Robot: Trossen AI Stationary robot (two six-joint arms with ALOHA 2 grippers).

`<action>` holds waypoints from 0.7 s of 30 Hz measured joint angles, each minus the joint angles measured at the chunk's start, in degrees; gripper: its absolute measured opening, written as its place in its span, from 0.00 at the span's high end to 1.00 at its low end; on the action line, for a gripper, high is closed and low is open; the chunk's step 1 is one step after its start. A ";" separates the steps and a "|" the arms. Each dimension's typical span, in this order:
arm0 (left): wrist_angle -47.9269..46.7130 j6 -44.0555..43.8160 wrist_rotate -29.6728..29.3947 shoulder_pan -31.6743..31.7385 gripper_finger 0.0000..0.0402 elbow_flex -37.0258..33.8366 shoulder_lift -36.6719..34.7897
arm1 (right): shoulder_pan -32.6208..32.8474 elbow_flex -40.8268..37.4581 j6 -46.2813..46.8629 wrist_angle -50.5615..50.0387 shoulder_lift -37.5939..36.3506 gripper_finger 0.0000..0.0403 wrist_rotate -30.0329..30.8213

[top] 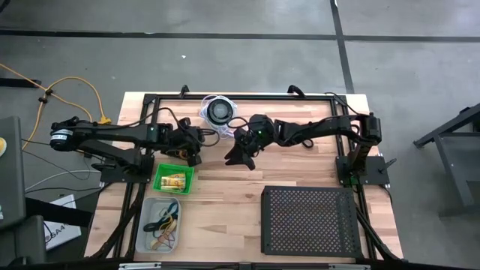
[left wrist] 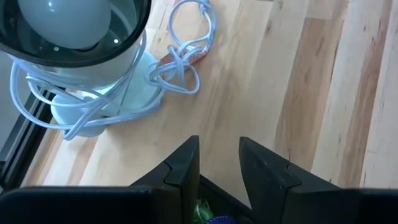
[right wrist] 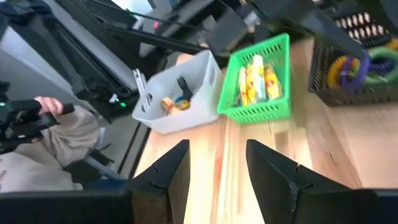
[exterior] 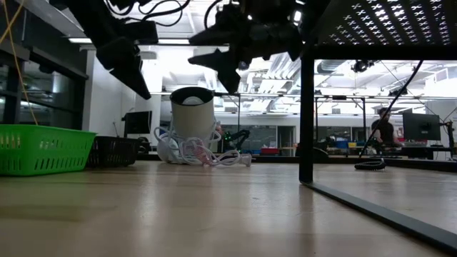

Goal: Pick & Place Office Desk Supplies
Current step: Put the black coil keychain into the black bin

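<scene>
Yellow packets (top: pixel 174 181) lie in a green basket (right wrist: pixel 273 102). Tools and cords lie in a pale bin (right wrist: pixel 163 115). Purple, yellow and green rings (right wrist: pixel 357 65) lie in a small black basket (right wrist: pixel 336 93). My left gripper (left wrist: pixel 219 165) hangs open above the table beside that black basket, tipped down, with bare wood showing between its fingers. My right gripper (right wrist: pixel 217 168) hangs open over the table's middle (top: pixel 238 156), pointing toward the baskets, nothing between its fingers. Both are raised clear of the table in the low view, the left gripper (exterior: pixel 132 68) and the right gripper (exterior: pixel 218 64).
A black-rimmed white cylinder with a coiled white cord (top: pixel 219 111) stands at the far edge, just beyond both grippers. A large black perforated tray (top: pixel 309 219) fills the near right. A person's sleeve (right wrist: pixel 43 149) shows beyond the table's left side.
</scene>
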 joint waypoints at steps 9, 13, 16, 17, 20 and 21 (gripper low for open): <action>0.44 -1.77 0.43 0.00 0.73 0.00 0.00 | -4.23 0.00 -1.67 -8.10 0.00 0.64 -1.31; 0.46 -2.03 0.44 0.00 0.73 0.00 0.02 | -7.06 0.00 -3.95 -13.65 0.00 0.64 -1.76; 0.46 -2.05 0.46 0.00 0.73 0.00 0.02 | -8.88 0.00 -5.59 -19.31 0.00 0.64 -1.47; 0.49 -2.05 0.45 0.00 0.73 0.00 0.02 | -9.36 0.00 -5.89 -21.65 -0.04 0.64 -1.17; 0.84 -2.11 0.46 0.00 0.73 0.00 0.02 | -10.41 -0.02 -7.55 -30.55 -1.12 0.64 3.65; 0.83 -2.13 0.45 0.00 0.73 0.00 0.02 | -10.51 -0.02 -8.35 -33.42 -1.71 0.64 6.75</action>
